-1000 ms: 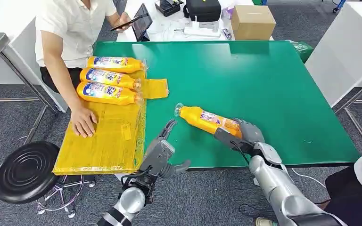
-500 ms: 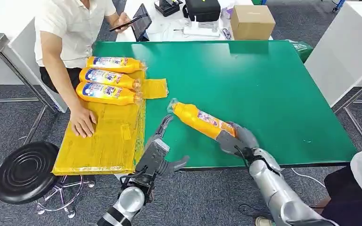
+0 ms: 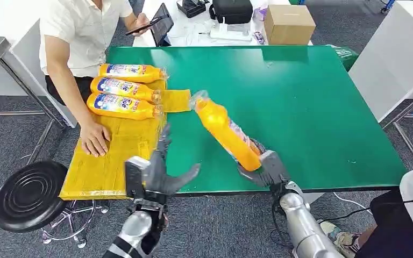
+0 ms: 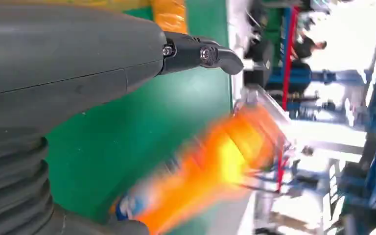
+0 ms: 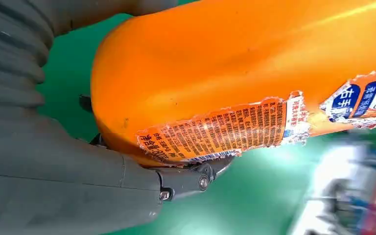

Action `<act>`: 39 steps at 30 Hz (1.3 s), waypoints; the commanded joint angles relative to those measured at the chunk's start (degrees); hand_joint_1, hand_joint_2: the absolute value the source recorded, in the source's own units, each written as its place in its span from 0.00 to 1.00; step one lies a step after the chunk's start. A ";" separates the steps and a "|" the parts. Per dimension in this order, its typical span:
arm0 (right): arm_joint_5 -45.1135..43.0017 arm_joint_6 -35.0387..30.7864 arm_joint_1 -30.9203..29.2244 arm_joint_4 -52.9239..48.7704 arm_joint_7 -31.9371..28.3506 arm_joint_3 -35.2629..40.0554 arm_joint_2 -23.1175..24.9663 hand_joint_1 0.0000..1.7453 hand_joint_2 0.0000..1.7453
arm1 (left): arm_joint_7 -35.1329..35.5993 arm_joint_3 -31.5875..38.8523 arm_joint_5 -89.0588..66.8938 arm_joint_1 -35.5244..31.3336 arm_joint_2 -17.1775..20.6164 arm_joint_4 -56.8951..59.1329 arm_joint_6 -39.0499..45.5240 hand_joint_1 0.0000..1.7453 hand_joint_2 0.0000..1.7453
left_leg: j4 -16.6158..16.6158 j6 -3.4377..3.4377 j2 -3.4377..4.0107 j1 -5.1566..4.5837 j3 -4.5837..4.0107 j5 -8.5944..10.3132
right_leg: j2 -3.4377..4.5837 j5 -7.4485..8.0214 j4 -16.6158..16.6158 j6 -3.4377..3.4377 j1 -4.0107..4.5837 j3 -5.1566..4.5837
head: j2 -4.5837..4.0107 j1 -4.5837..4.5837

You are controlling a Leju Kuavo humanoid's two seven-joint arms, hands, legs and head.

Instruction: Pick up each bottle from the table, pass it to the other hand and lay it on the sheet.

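My right hand grips the base of an orange bottle and holds it tilted above the green table, its clear cap toward the far left. Up close, the bottle has a torn label, and the right hand wraps its lower end. My left hand is open at the table's near edge, fingers spread, left of the bottle and apart from it. From the left wrist, the bottle appears blurred beyond the left hand. Three orange bottles lie side by side on the yellow sheet.
A person sits at the table's left side, one hand flat on the sheet, the other holding a phone. A black stool stands at the near left. A cardboard box and a black case sit beyond the far edge.
My right hand has lifted the bottle off the table and swung it leftward, tilting it steeper. My left hand has risen and turned with its fingers spread toward the bottle.
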 commanded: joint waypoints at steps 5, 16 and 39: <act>-6.52 4.62 4.96 -14.31 -0.96 4.90 2.73 1.00 1.00 | 5.77 8.71 24.75 2.97 5.10 1.47 -16.85 0.00 1.00 | -0.04 -0.11 0.31 0.06 -0.07 -0.02 | 0.26 0.05 0.00 -0.16 0.06 -0.12 | 0.00 0.00; -3.67 3.49 0.19 -9.69 -1.66 17.56 5.41 1.00 1.00 | 4.22 8.20 35.03 0.91 5.29 0.31 -29.84 0.00 1.00 | -0.02 -0.06 0.31 0.07 -0.06 0.01 | 0.22 0.04 0.01 -0.15 0.07 -0.12 | 0.00 0.00; -4.33 1.84 -1.12 -5.54 -0.56 24.66 7.51 1.00 1.00 | -6.51 2.62 16.82 1.69 4.76 -2.84 -30.51 0.00 1.00 | -0.05 -0.07 0.10 0.08 -0.04 0.04 | 0.01 0.01 -0.04 -0.15 0.08 -0.04 | 0.00 0.02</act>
